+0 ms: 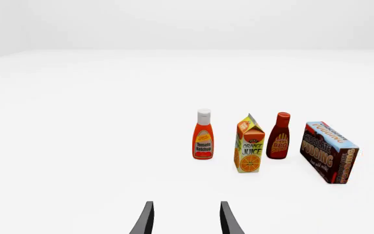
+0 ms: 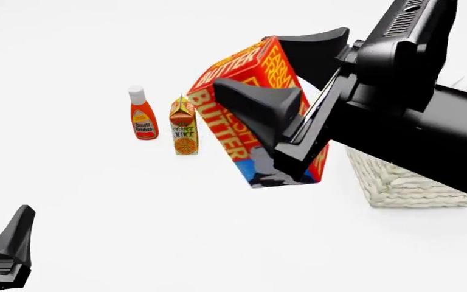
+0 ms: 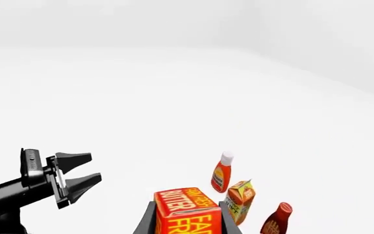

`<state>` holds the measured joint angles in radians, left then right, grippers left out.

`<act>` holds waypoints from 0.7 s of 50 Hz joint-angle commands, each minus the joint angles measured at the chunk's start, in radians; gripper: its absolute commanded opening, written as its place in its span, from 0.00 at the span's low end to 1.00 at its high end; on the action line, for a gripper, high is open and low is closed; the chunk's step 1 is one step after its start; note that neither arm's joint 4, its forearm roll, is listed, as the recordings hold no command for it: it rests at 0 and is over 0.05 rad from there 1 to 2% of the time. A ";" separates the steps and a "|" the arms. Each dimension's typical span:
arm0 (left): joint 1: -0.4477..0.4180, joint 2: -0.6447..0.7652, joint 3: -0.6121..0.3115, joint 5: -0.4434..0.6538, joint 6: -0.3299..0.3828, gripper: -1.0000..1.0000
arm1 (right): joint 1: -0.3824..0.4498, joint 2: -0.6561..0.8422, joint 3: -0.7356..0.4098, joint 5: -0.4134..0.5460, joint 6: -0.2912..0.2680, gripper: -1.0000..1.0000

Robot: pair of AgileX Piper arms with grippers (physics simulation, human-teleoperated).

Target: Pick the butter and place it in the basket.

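At far left the left hand (image 2: 6, 249) waits low over the surface (image 2: 136, 231), fingers spread with nothing between them, likely parked out of the way. Behind stand the ketchup bottle (image 2: 143, 115) and the orange juice carton (image 2: 184, 126), upright and apart. Next, the butter (image 2: 225, 121) hangs tilted in the air, clamped between the fingers of the right hand (image 2: 278, 79), seemingly lifted to clear the groceries. Rightmost sits the basket (image 2: 404, 182), partly hidden by the arm, seemingly the drop-off.

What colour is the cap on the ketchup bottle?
White, clearest in the left wrist view: ketchup bottle.
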<state>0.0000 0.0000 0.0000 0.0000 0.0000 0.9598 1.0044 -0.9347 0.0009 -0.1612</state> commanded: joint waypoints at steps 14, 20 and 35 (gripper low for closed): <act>0.000 0.000 0.000 0.000 0.000 1.00 | -0.221 -0.073 0.074 -0.251 0.166 0.00; 0.000 0.000 0.000 0.000 0.000 1.00 | -0.303 -0.082 0.093 -0.322 0.238 0.00; 0.000 0.000 0.000 0.000 0.000 1.00 | -0.457 -0.073 0.116 -0.411 0.331 0.00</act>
<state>0.0000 0.0000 0.0000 0.0000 0.0000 0.6052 0.9364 -0.8214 -0.3394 0.0899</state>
